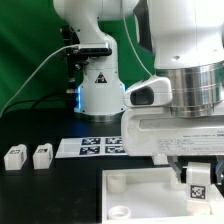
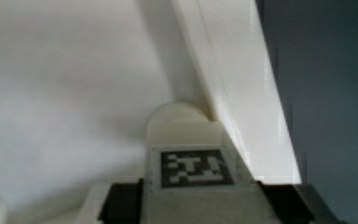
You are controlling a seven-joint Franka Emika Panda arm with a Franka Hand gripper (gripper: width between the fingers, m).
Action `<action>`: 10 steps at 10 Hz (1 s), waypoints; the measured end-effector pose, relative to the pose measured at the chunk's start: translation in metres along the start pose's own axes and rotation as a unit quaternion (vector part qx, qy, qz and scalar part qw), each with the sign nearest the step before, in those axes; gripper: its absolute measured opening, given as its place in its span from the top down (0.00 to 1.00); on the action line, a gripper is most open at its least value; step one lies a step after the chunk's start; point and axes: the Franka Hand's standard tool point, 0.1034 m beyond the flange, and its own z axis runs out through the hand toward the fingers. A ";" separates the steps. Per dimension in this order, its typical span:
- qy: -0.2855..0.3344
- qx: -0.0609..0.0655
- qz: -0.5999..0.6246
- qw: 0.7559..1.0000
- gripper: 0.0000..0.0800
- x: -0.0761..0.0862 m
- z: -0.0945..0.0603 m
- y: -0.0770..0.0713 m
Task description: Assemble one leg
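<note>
My gripper (image 1: 197, 186) is shut on a white leg (image 1: 198, 192) whose marker tag faces the camera, low at the exterior view's right, over the large white tray-like tabletop (image 1: 140, 196). In the wrist view the leg (image 2: 192, 135) sits between the dark fingers (image 2: 126, 201) of the gripper (image 2: 201, 202). Its far end stands at a corner socket of the tabletop, above the flat white surface (image 2: 69, 100). Two more legs (image 1: 15, 156) (image 1: 42, 155) stand on the black table at the exterior view's left.
The marker board (image 1: 100, 146) lies flat in front of the robot's base (image 1: 100, 95). The arm's large white links (image 1: 190, 70) fill the exterior view's right. A round socket (image 1: 120, 212) shows in the tabletop's near corner.
</note>
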 end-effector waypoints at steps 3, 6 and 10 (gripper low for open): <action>0.011 -0.003 0.282 0.959 0.63 -0.002 0.002 -0.004; 0.011 0.024 0.560 0.828 0.63 0.002 0.003 -0.008; 0.002 0.040 0.632 0.774 0.43 0.003 0.003 -0.009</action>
